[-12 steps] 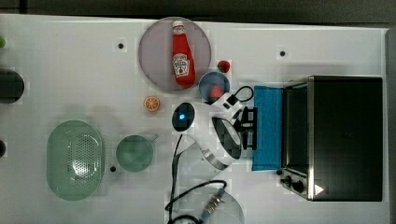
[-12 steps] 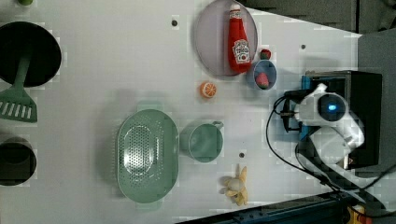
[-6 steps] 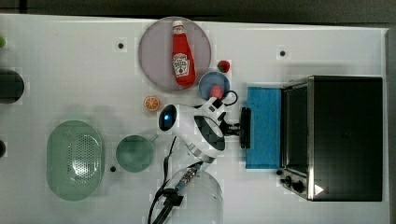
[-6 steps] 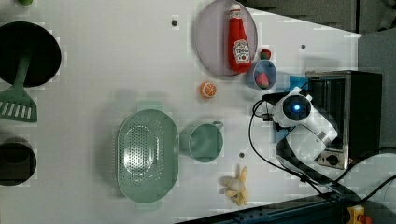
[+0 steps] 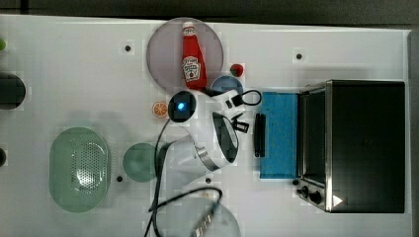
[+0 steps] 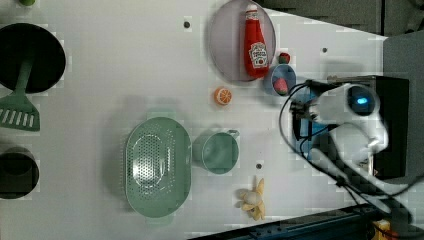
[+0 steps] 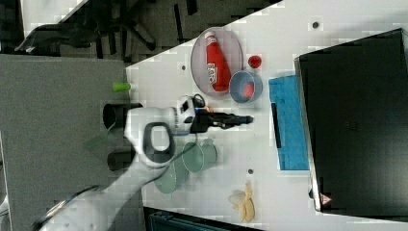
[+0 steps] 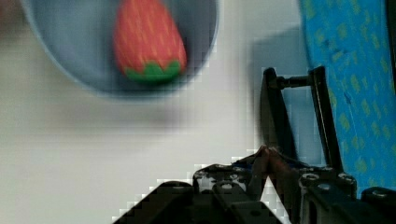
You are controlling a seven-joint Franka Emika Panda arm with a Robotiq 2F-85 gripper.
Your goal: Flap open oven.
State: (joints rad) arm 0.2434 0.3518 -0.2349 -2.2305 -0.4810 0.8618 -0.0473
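Note:
The oven (image 5: pixel 370 143) stands at the top view's right with its black top up. Its bluish glass door (image 5: pixel 279 136) lies flapped down flat just above the table, bar handle (image 5: pixel 259 134) at its free edge. My gripper (image 5: pixel 241 122) hovers a little to the top view's left of the handle, apart from it. In the wrist view the gripper (image 8: pixel 265 154) has its fingers only narrowly apart with nothing between them, and the handle (image 8: pixel 299 107) lies just beyond. The right view shows the gripper (image 7: pixel 248 119) pointing at the open door (image 7: pixel 288 122).
A blue bowl (image 5: pixel 226 84) with a strawberry sits close beside the gripper. A ketchup bottle (image 5: pixel 193 59) lies on a grey plate. An orange slice (image 5: pixel 159 109), a green cup (image 5: pixel 139 162) and a green colander (image 5: pixel 79 169) lie to the top view's left.
My gripper let go of the door handle and drew back toward the top view's left. The door swung further down and now lies flat.

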